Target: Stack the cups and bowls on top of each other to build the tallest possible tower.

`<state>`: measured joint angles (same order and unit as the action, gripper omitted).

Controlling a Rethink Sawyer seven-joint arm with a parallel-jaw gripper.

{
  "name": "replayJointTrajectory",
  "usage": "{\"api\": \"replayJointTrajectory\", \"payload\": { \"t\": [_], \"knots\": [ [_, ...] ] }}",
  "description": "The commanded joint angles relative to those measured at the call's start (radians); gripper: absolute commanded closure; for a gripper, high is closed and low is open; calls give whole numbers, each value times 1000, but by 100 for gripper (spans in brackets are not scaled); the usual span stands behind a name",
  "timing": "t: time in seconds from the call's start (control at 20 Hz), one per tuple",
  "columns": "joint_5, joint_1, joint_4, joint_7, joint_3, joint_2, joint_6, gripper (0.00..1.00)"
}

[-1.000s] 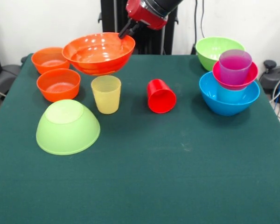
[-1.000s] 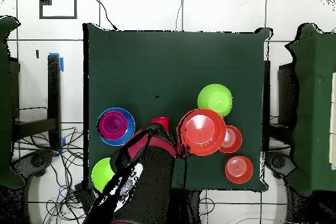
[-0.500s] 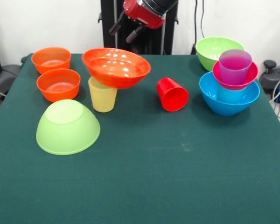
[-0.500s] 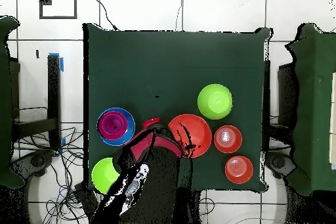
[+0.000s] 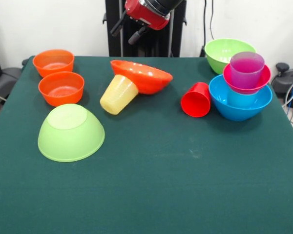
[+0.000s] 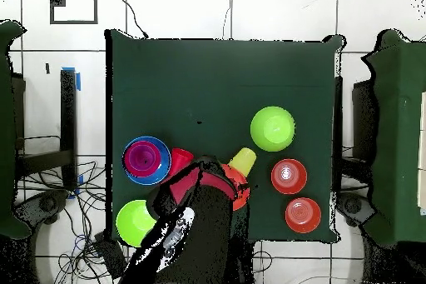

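My gripper hangs open and empty above the table's far edge. Below it the wide orange bowl lies tilted, leaning on the yellow cup, which lies on its side. In the overhead view the arm covers most of this bowl, with the yellow cup beside it. The red cup lies on its side against the blue bowl. That bowl holds a light blue cup, a magenta bowl and a purple cup, stacked.
An upside-down lime green bowl sits near the front left. Two small orange bowls stand upright at the left. Another lime green bowl stands upright at the far right, behind the stack.
The gripper opened and let go of the wide orange bowl. It dropped onto the yellow cup, which tipped over. The red cup rolled right to the blue bowl.
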<state>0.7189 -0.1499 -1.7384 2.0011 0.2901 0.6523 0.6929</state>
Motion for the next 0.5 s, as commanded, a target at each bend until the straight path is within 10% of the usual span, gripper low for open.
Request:
{"api": "replayJointTrajectory", "payload": {
  "t": [0.05, 0.5],
  "knots": [
    [-19, 7, 33, 10, -113, -22, -17, 0],
    [-23, 9, 35, 4, -117, -24, -10, 0]
  ]
}}
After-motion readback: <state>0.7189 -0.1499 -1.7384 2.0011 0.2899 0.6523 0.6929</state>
